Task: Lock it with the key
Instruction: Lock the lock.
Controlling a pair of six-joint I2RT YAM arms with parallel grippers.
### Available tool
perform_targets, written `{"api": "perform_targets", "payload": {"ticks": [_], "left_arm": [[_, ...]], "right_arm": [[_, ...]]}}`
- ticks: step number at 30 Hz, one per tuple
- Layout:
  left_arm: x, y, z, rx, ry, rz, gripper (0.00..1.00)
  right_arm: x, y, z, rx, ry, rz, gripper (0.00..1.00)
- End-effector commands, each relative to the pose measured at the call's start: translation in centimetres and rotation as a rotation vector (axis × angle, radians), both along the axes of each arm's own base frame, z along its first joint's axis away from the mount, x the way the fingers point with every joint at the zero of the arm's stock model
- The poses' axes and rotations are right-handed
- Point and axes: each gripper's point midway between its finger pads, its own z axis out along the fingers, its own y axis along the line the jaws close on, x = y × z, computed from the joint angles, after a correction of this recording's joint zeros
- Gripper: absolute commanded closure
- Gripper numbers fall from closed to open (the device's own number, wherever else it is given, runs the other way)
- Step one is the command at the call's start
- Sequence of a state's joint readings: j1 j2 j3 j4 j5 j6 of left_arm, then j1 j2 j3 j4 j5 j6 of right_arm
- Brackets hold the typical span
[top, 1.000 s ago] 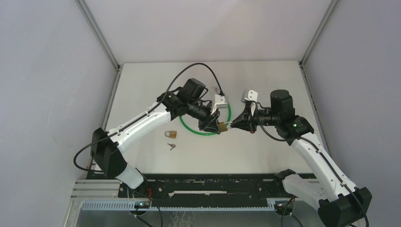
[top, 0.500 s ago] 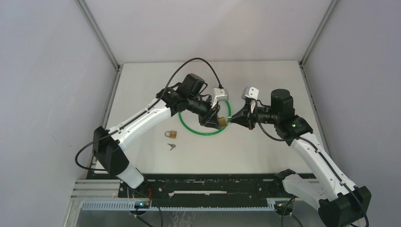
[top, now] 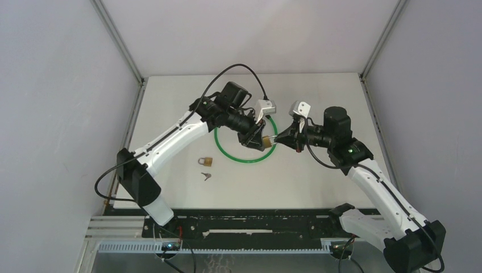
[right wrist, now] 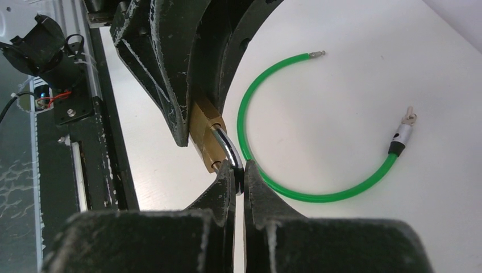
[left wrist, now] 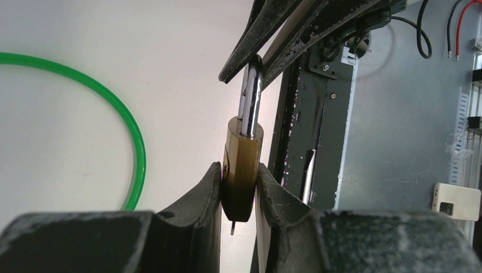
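Setup: white surface [top: 318, 96] enclosed by plain pale grey walls [top: 57, 85] on three sides, with bare aluminium frame posts [top: 116, 40] running up from the far corners. A black rail [top: 256, 219] lies along the near edge, where the arm bases are bolted.

Left end effector [top: 260, 141]: closed on the brass body of the padlock [left wrist: 241, 170], one finger pressed against each flat face. In the left wrist view the body stands upright between the fingers [left wrist: 207, 196], with the shackle [left wrist: 254, 94] pointing away from the camera.

Right end effector [right wrist: 239, 170]: closed on the steel shackle, with the fingertips pinching the curved bar thinly. The two end effectors meet tip to tip around the padlock.

Padlock location: held between the arms near the middle of the surface; in the top view it sits over the right side of the green cable [top: 239, 161]. Whether the shackle is seated in the body cannot be told.

The green cable lies flat on the surface as an open loop; the right wrist view shows its two ends apart, one a bare tip, the other a metal ferrule.

The key [top: 206, 176] lies loose on the surface, left of the loop and well apart from both end effectors. A second padlock [top: 206, 161] lies just beyond it, untouched.
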State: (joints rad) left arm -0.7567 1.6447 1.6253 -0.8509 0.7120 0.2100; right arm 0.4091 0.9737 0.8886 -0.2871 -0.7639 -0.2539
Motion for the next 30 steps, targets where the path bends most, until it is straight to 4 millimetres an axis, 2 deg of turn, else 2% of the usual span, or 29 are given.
{"api": "perform_targets", "payload": {"ticks": [1,11,21,30], "left_arm": [[2.8,-5.7,12.2,-0.392,-0.283,-0.053,1.00],[3.0,-5.8,12.4,-0.393,-0.278,-0.048,1.00],[4.0,-6.2,14.0,-0.390,-0.301,-0.040,1.00],[4.6,-5.7,14.1,-0.354,-0.389,-0.048,1.00]], "right_arm": [[-5.7,3.3,-0.7,0.052,0.125,0.264,1.00],[-6.6,4.3,-0.8,0.074,0.152,0.313,1.00],[-8.0,5.4,-0.2,0.105,0.180,0.388,1.00],[-12.2,7.1,1.1,0.108,0.182,0.595,1.00]]}}
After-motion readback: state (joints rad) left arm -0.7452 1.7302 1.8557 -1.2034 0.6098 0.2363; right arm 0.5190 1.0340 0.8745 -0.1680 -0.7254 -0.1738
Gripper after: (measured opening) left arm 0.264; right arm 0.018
